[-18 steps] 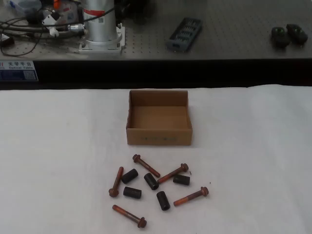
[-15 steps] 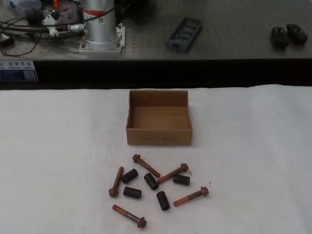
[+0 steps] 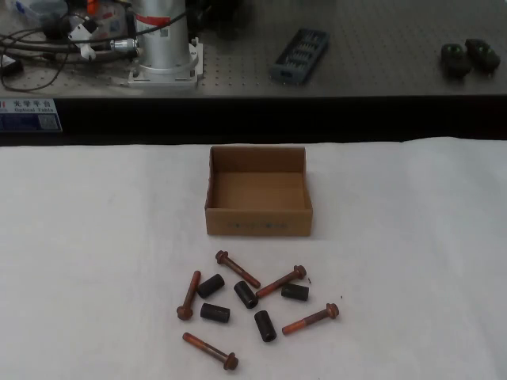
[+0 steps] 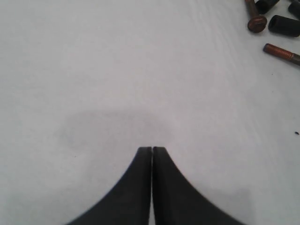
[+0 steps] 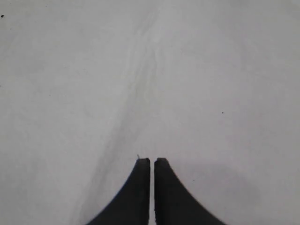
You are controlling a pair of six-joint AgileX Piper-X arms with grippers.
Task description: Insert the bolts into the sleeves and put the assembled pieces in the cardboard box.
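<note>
Five rust-red bolts among five matte-black sleeves

White cloth, perforated bench behind

your cardboard box sits midway on the desk; in front of it, nearer you, bolts and sleeves lie scattered among one another.
</note>
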